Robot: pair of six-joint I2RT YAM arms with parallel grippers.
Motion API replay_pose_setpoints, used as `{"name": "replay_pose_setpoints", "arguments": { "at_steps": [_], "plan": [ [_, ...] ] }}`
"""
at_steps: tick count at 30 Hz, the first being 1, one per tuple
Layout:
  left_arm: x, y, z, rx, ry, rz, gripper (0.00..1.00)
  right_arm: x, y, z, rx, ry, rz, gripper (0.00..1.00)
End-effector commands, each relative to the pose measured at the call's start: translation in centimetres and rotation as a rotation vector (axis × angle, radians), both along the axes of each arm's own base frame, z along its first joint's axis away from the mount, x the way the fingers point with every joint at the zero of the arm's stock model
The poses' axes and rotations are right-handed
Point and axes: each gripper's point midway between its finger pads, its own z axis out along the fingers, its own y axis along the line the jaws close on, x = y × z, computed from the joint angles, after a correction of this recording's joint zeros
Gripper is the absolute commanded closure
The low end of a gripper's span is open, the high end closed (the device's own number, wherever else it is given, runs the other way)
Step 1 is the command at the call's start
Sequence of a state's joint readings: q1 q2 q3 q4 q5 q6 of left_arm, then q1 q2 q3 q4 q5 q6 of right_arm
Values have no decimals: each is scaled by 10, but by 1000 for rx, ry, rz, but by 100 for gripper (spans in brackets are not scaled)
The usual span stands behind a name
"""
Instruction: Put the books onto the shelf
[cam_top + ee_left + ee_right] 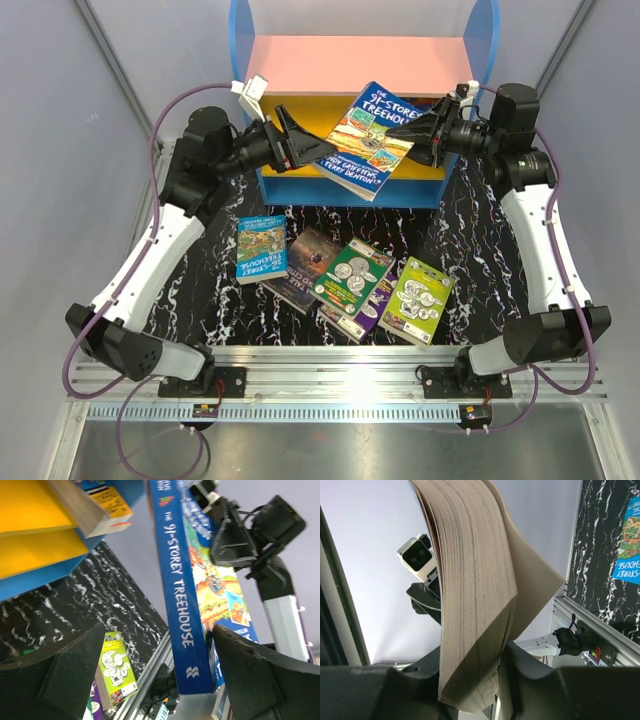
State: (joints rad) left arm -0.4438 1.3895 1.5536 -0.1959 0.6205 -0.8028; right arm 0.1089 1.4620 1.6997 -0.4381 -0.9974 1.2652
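The right gripper (425,128) is clamped on the page edge of the big blue book (372,135), holding it tilted in the air just in front of the shelf (340,65), while the left gripper (303,140) stands wide open with its fingers either side of the book's spine end and grips nothing. The main risk, as I judge it, is the thin hold. In the right wrist view the page block bows over and one cover peels away from it, so the book could fan open, sag or slide out and drop onto the books below. If the left gripper closes off-centre, it may push the book sideways out of the other grip. Because the book is tilted, a corner could also catch on a board or a blue side panel on the way in. On the table (455,235) lie the smaller blue book (262,248), the dark brown book (305,262), the green book (352,278) on top of the purple book (366,316), and the lime book (418,300). The held book's cover and spine read "THE 91-STOREY TREEHOUSE", with "GRIFFITHS" and "TERRY DENTON" on the cover. The smaller blue book shows "STOREY TREEHOUSE", its number too small to read. The coin covers' text is illegible.
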Motion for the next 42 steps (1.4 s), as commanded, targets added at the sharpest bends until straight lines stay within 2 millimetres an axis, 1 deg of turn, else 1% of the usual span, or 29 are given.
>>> {"name": "replay_pose_setpoints", "arguments": {
  "at_steps": [1, 2, 4, 5, 8, 9, 10, 12, 13, 14, 15, 16, 17, 19, 20, 21, 23, 26, 27, 29, 30, 32, 33, 34, 36, 38, 39, 41, 42],
  "plan": [
    [-17, -6, 35, -99, -92, -104, 13, -26, 3, 39, 69, -128, 75, 100],
    [-17, -7, 37, -113, -95, -109, 30, -26, 3, 39, 72, -125, 78, 100],
    [-18, -11, 43, -154, -104, -141, 52, -24, 4, 37, 72, -125, 76, 100],
    [-18, -12, 45, -166, -104, -151, 71, -24, 5, 38, 75, -126, 77, 100],
    [-19, -19, 46, -190, -84, -191, 95, -20, 7, 35, 81, -118, 74, 100],
    [-16, -20, 44, -188, -74, -192, 100, -18, 7, 36, 83, -124, 69, 100],
    [-16, -21, 46, -191, -77, -193, 100, -17, 8, 36, 85, -126, 69, 100],
    [-12, -22, 46, -185, -72, -178, 100, -17, 8, 41, 92, -142, 65, 86],
    [-9, -22, 44, -178, -55, -164, 100, -17, 8, 44, 95, -152, 64, 71],
    [-8, -21, 50, -180, -65, -153, 100, -16, 8, 46, 97, -159, 60, 24],
    [-4, -22, 50, -174, -63, -141, 100, -17, 7, 49, 98, -172, 53, 10],
    [0, -21, 52, -173, -61, -122, 100, -17, 7, 53, 100, -184, 49, 1],
    [0, -20, 63, -183, -80, -118, 100, -17, 7, 54, 101, -191, 46, 0],
    [7, -21, 72, -202, -83, -103, 100, -19, 6, 58, 108, -210, 45, 0],
    [7, -19, 85, -219, -104, -97, 100, -19, 6, 58, 110, -211, 42, 0],
    [14, -21, 87, -234, -84, -86, 100, -20, 6, 57, 112, -216, 41, 0],
    [22, -20, 100, -269, -84, -68, 100, -23, 5, 55, 115, -210, 39, 0],
    [43, -15, 103, -288, -55, 0, 100, -24, 5, 48, 117, -190, 36, 0],
    [50, -10, 109, -294, -55, 41, 100, -25, 5, 45, 116, -184, 34, 0],
    [63, -6, 109, -290, -52, 84, 100, -28, 4, 45, 117, -189, 28, 0],
    [68, 0, 116, -292, -57, 118, 100, -28, 4, 42, 117, -181, 26, 0],
    [73, 2, 120, -292, -78, 119, 100, -30, 4, 42, 117, -186, 20, 0],
    [72, 2, 122, -284, -82, 113, 100, -28, 4, 41, 116, -186, 20, 0],
    [69, 2, 130, -286, -105, 103, 100, -28, 3, 42, 115, -190, 19, 0],
    [66, 0, 129, -287, -106, 81, 100, -24, 4, 43, 112, -197, 17, 0],
    [60, 0, 123, -304, -69, 65, 100, -14, 3, 40, 100, -199, -2, 0],
    [57, 1, 127, -329, -87, 61, 100, -13, 4, 39, 94, -196, -3, 0],
    [52, 5, 120, -350, -65, 68, 100, -5, 3, 33, 64, -207, -20, 0],
    [47, 6, 126, -382, -67, 56, 100, -4, 4, 28, 48, -188, -26, 0]
  ]
}}
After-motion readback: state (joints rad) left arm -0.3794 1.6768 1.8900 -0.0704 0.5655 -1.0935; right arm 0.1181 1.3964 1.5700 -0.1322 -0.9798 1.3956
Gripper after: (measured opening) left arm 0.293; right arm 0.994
